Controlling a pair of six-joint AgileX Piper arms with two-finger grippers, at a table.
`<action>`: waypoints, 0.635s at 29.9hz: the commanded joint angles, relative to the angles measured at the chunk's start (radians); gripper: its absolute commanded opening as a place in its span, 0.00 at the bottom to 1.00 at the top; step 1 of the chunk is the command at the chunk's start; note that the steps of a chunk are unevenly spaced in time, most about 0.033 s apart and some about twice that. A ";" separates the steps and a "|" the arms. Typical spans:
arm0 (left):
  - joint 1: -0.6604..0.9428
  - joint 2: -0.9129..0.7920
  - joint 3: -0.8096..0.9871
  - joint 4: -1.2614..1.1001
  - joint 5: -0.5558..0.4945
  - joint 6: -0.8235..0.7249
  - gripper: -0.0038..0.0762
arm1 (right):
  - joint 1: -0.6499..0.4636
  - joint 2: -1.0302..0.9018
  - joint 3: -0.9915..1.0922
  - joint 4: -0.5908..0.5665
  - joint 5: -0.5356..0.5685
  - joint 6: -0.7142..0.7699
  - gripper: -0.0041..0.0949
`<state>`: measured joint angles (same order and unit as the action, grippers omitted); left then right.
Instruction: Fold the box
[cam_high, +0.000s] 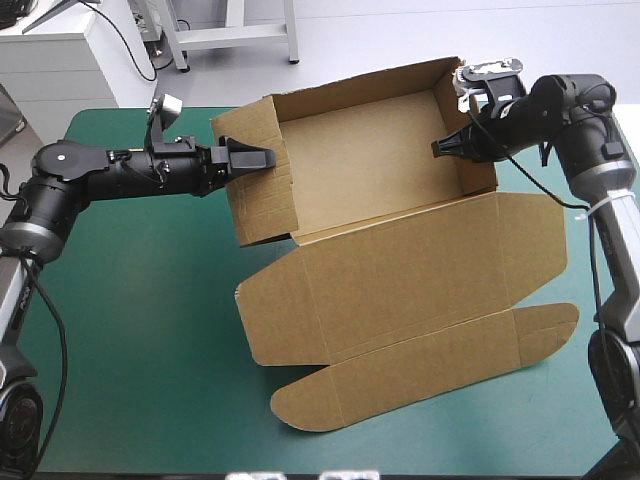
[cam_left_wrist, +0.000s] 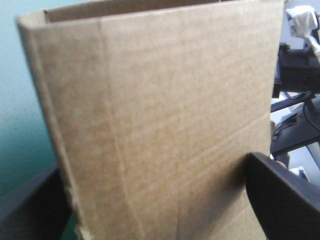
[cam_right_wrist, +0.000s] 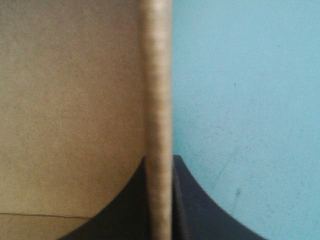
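Nearest me I see bare teal-green cover (cam_high: 130, 330), then the brown box (cam_high: 370, 170) at mid-table. Its lid (cam_high: 420, 270) lies flat toward me, rounded flap nearest. Beyond it the tray stands open with its walls up, reaching toward the far edge. My left gripper (cam_high: 262, 157) is at the left wall, black fingers (cam_left_wrist: 285, 195) wide apart and gripping nothing, the wall's outer face just ahead between them. My right gripper (cam_high: 440, 150) pinches the right wall, its fingers almost closed on the board's edge.

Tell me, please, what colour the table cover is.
The cover is teal-green, clearest in the high view.
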<state>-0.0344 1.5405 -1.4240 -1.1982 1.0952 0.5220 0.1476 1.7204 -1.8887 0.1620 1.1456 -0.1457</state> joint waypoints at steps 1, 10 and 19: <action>-0.051 -0.042 -0.076 0.087 -0.050 -0.116 0.85 | 0.032 -0.062 -0.032 0.007 -0.076 0.030 0.03; -0.243 -0.052 -0.113 0.456 -0.292 -0.435 0.76 | 0.138 -0.083 -0.032 -0.152 -0.142 0.131 0.03; -0.407 -0.052 -0.113 0.793 -0.413 -0.759 0.76 | 0.174 -0.083 -0.032 -0.180 -0.167 0.166 0.03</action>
<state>-0.3939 1.5283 -1.5030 -0.4302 0.7514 -0.1500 0.3129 1.6983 -1.8887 -0.0715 1.0641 0.0000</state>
